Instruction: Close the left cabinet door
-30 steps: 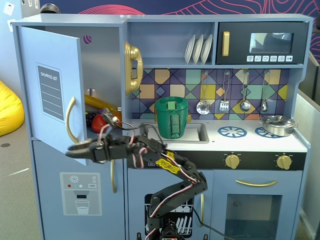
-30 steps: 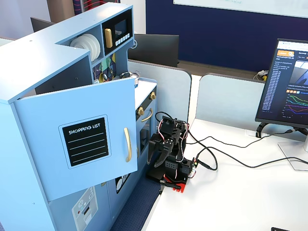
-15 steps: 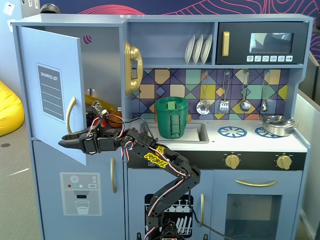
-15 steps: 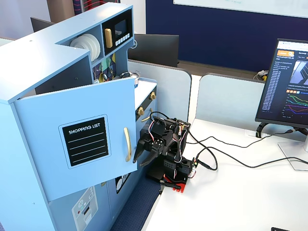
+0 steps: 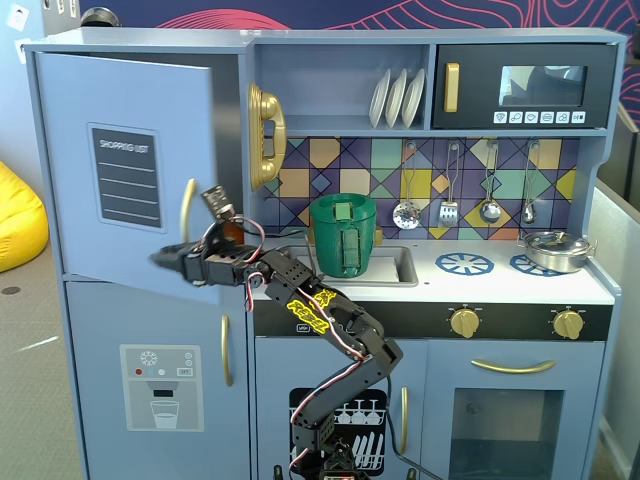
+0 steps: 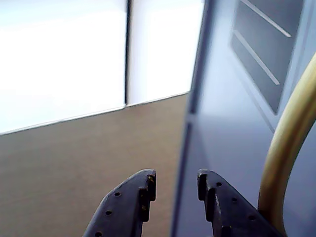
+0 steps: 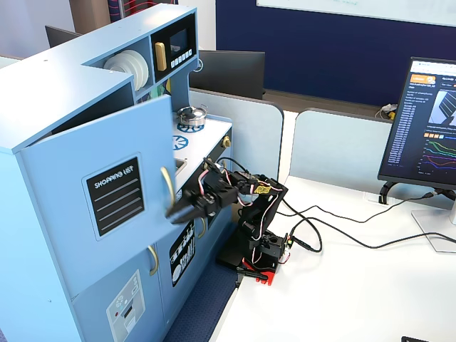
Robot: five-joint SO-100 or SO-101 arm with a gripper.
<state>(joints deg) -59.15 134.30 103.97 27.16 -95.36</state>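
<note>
The left cabinet door [image 5: 120, 120] is light blue with a black "SHOPPING LIST" panel [image 5: 125, 175] and a curved gold handle [image 5: 186, 208]. It stands ajar, swung out from the cabinet. It also shows in the other fixed view [image 7: 107, 164]. My gripper [image 5: 162, 258] is open and empty, just in front of the door's lower face, below the handle. In the wrist view my gripper [image 6: 174, 185] has its jaws apart. The door face [image 6: 232, 123] and the handle [image 6: 289, 143] lie to its right.
Below is a blue door with a water-dispenser graphic [image 5: 160, 385]. A gold toy phone [image 5: 265, 135], a green pot [image 5: 343, 232] in the sink and the black microwave [image 5: 525, 88] lie to the right. The arm base [image 7: 260, 253], cables [image 7: 335, 228] and a monitor [image 7: 427, 121] are on the white desk.
</note>
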